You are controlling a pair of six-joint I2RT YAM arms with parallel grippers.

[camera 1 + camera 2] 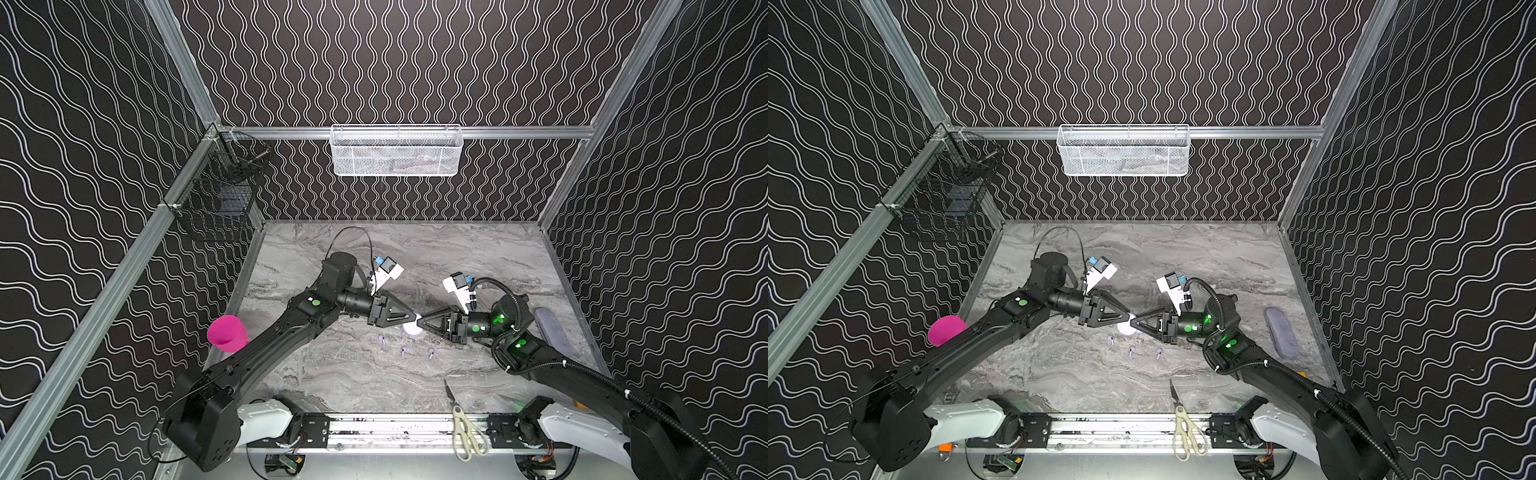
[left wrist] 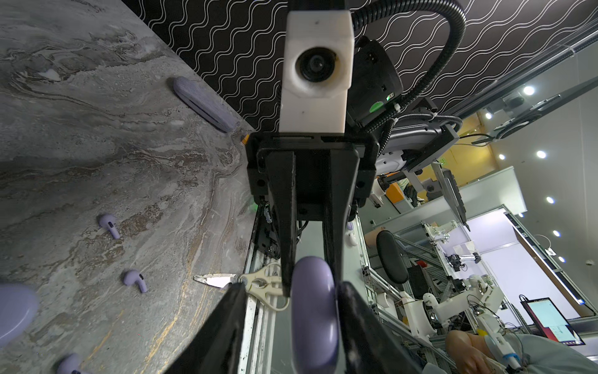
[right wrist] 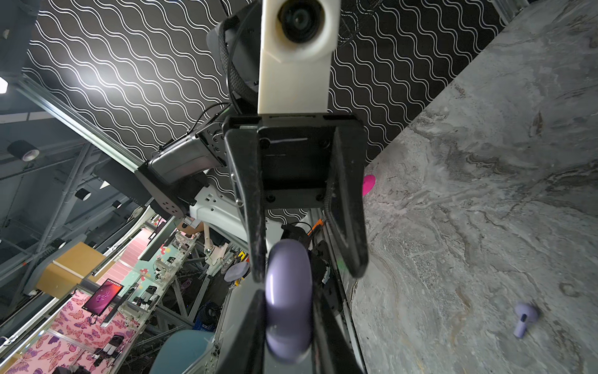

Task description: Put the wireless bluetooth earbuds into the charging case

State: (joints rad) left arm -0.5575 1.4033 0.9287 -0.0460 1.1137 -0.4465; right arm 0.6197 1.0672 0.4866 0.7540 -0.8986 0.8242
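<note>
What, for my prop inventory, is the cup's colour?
The cup is bright magenta pink, clearest in a top view.

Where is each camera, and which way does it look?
Top views: high overhead, looking down at the table; left arm and right arm show.
Left wrist: on the left arm, facing the right gripper; own fingers show.
Right wrist: on the right arm, facing the left gripper; own fingers show.
Wrist views share the held lavender charging case.
</note>
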